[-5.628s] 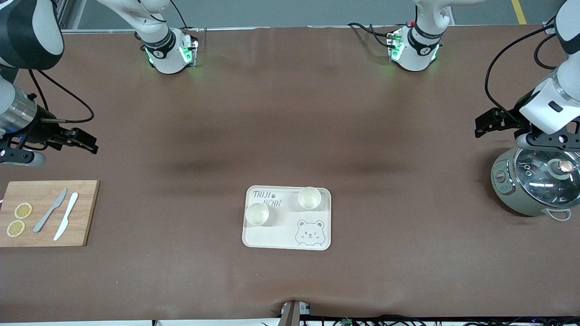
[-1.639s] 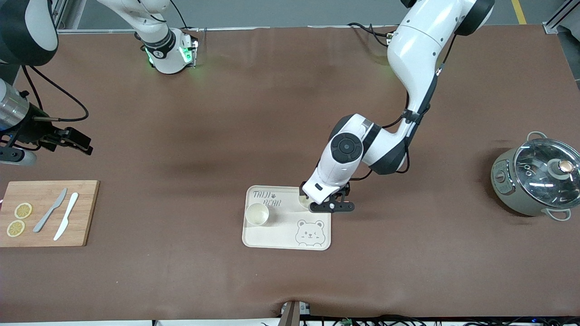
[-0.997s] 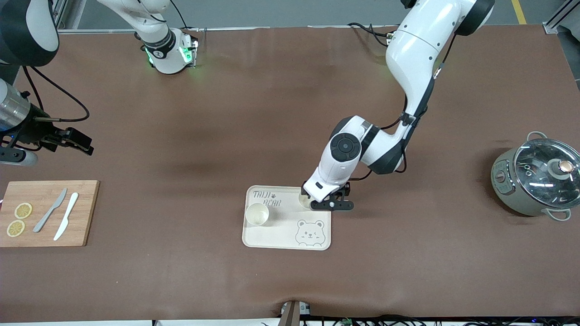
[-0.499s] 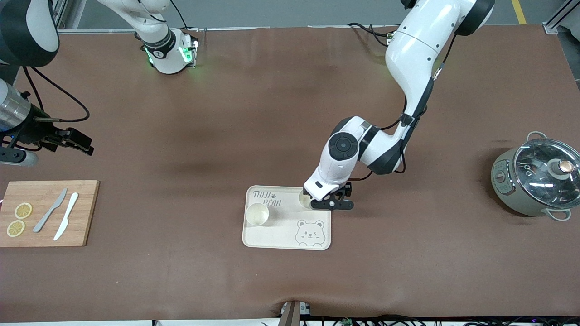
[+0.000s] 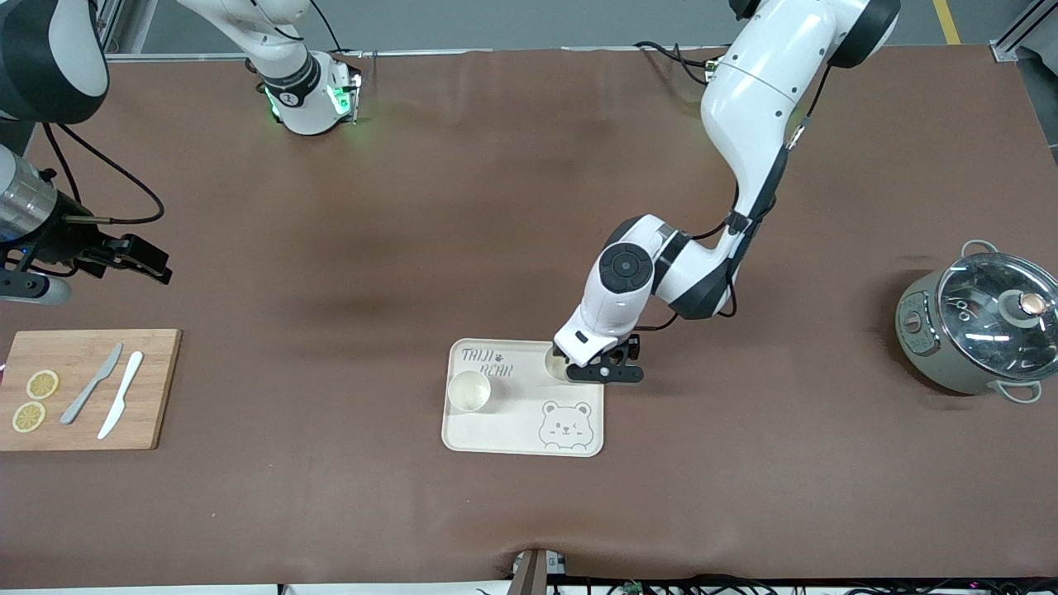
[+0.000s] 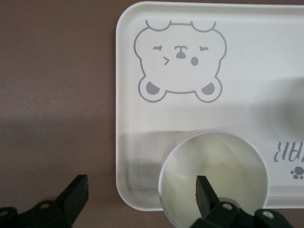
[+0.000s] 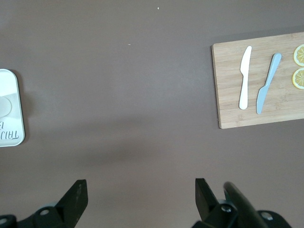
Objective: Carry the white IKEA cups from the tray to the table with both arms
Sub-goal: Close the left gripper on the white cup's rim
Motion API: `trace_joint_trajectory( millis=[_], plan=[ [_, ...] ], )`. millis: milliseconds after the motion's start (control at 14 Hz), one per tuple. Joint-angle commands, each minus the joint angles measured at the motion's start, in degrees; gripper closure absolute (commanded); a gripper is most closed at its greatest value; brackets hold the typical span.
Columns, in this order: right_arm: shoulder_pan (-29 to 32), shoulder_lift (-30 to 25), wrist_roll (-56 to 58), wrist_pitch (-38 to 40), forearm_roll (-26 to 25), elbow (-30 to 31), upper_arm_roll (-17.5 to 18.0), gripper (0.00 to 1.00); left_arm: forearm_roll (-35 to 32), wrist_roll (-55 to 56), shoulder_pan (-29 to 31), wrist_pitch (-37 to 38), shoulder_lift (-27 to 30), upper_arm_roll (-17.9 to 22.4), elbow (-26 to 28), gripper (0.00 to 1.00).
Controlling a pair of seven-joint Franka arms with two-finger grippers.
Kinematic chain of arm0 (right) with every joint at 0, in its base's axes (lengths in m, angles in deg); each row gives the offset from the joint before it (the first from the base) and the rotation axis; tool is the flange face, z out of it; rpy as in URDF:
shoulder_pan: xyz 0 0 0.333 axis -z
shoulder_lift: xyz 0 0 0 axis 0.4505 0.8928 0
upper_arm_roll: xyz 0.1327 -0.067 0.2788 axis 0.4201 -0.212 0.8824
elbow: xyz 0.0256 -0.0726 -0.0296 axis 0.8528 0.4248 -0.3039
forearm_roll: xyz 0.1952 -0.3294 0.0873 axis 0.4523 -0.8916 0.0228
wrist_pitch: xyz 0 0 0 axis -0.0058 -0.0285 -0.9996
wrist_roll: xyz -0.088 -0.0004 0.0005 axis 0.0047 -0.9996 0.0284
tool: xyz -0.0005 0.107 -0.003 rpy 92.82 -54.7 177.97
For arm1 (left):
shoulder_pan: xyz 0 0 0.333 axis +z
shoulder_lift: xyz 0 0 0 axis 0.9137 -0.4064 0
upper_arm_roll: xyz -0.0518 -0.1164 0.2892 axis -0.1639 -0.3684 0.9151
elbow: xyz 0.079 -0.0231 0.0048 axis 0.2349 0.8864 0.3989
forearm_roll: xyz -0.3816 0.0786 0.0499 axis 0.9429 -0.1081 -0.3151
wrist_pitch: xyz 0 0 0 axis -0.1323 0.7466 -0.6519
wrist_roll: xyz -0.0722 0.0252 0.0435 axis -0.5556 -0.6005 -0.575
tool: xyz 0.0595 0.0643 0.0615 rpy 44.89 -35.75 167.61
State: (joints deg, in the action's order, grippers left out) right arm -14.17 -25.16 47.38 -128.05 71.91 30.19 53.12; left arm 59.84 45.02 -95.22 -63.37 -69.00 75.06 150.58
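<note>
Left claw [image 6: 137, 202], released, straddles the rim of the cup [image 6: 213, 178] at the tray [image 5: 512, 430] edge, second cup [image 5: 469, 390] beside it; right claw [image 7: 137, 199], released, waits over bare bench [image 5: 331, 496]

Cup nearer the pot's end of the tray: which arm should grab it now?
Left. The left gripper is open, straddling that cup's wall on the tray; the right gripper waits open above bare table.
</note>
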Motion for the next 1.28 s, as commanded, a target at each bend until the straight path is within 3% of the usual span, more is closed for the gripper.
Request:
trace_joint_trajectory(
  millis=[0, 641, 712, 784, 855, 926, 997, 1211],
  plan=[
    [0.05, -0.01, 0.6, 0.18, -0.42, -0.26, 0.12, 0.0, -2.23, 2.84, -1.03, -1.36, -0.39, 0.33, 0.12, 0.0],
    [-0.04, 0.17, 0.6, 0.0, -0.42, -0.26, 0.12, 0.0, -2.76, 3.19, -0.95, -1.45, -0.48, 0.24, -0.32, 0.0],
    [-0.04, 0.17, 0.6, 0.0, -0.51, -0.26, 0.12, 0.0, -2.76, 3.19, -0.95, -1.45, -0.48, 0.24, -0.41, 0.05],
    [-0.04, 0.17, 0.51, 0.0, -0.42, -0.26, 0.12, 0.0, -2.68, 3.28, -0.95, -1.45, -0.48, 0.24, -0.41, 0.19],
    [-0.04, 0.17, 0.6, 0.0, -0.42, -0.26, 0.12, 0.0, -2.68, 3.37, -0.95, -1.45, -0.39, 0.24, -0.41, 0.45],
    [-0.04, 0.17, 0.6, 0.0, -0.42, -0.26, 0.12, 0.0, -2.59, 3.45, -0.95, -1.45, -0.39, 0.24, -0.5, 0.84],
    [-0.04, 0.26, 0.51, 0.0, -0.51, -0.26, 0.12, 0.0, -2.67, 3.28, -0.95, -1.45, -0.31, 0.24, -0.5, 1.0],
    [-0.04, 0.26, 0.51, 0.0, -0.51, -0.26, 0.12, 0.0, -2.41, 3.46, -0.95, -1.45, -0.31, 0.24, -0.5, 1.0]
  ],
)
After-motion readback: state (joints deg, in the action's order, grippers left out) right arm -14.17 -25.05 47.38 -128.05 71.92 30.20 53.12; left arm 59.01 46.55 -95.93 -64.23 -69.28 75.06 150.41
